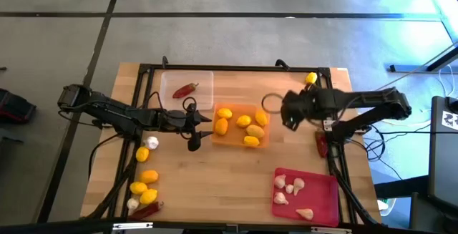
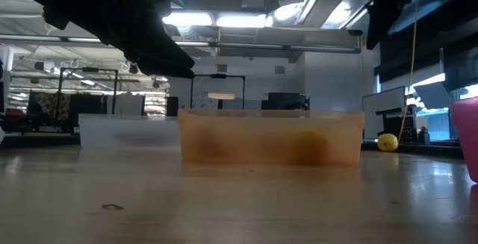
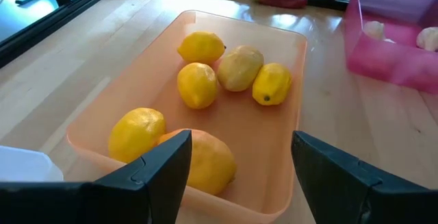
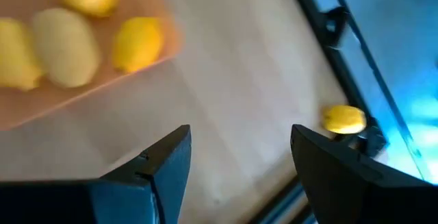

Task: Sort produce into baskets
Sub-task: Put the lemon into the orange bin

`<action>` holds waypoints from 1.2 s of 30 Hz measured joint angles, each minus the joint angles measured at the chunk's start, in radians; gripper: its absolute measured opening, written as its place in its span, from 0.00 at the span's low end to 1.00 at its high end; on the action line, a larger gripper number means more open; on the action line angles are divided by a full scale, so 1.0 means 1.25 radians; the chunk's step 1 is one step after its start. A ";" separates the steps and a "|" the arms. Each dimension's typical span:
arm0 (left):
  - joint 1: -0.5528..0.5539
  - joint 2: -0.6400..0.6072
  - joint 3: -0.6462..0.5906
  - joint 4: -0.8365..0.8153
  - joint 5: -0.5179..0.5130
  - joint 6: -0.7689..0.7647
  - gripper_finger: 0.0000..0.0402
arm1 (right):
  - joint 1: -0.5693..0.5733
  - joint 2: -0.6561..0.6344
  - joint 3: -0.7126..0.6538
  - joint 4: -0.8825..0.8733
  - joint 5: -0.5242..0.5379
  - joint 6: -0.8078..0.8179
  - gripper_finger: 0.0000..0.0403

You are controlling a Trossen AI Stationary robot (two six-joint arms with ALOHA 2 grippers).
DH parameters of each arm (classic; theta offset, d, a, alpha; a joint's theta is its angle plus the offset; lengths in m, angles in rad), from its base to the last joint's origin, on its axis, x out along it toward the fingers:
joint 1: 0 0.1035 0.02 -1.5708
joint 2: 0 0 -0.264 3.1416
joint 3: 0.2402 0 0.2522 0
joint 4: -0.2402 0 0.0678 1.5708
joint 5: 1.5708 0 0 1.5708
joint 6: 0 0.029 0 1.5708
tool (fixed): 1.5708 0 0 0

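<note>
The orange tray (image 1: 265, 139) at the table's middle holds several yellow lemons (image 1: 244, 121), also seen in the left wrist view (image 3: 197, 84). The clear tray (image 1: 204, 80) at the far side holds one dark red chili (image 1: 185, 89). The red-pink tray (image 1: 322, 204) at the near right holds several garlic bulbs (image 1: 289, 187). My left gripper (image 1: 200, 129) is open and empty above the orange tray's left end (image 3: 82, 138). My right gripper (image 1: 286, 112) is open and empty above bare table, right of the orange tray (image 4: 82, 94). A lone lemon (image 4: 343, 118) lies by the frame at the far right.
Loose at the table's left: several lemons (image 1: 149, 176), two garlic bulbs (image 1: 152, 142) and a chili (image 1: 147, 210) near the front edge. Another chili (image 1: 321, 143) lies by the right frame rail. A black metal frame (image 1: 236, 67) borders the table.
</note>
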 joint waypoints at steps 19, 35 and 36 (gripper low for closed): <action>0.000 0.000 0.000 -0.003 0.000 0.105 0.61 | -0.500 -0.005 -0.001 0.107 0.052 -0.191 0.60; 0.040 0.000 0.000 -0.003 0.000 0.216 0.61 | -0.736 0.095 -0.001 0.257 -0.071 -0.305 0.65; 0.040 0.000 0.000 -0.003 0.000 0.216 0.61 | -0.757 0.110 -0.001 0.257 -0.071 -0.298 0.67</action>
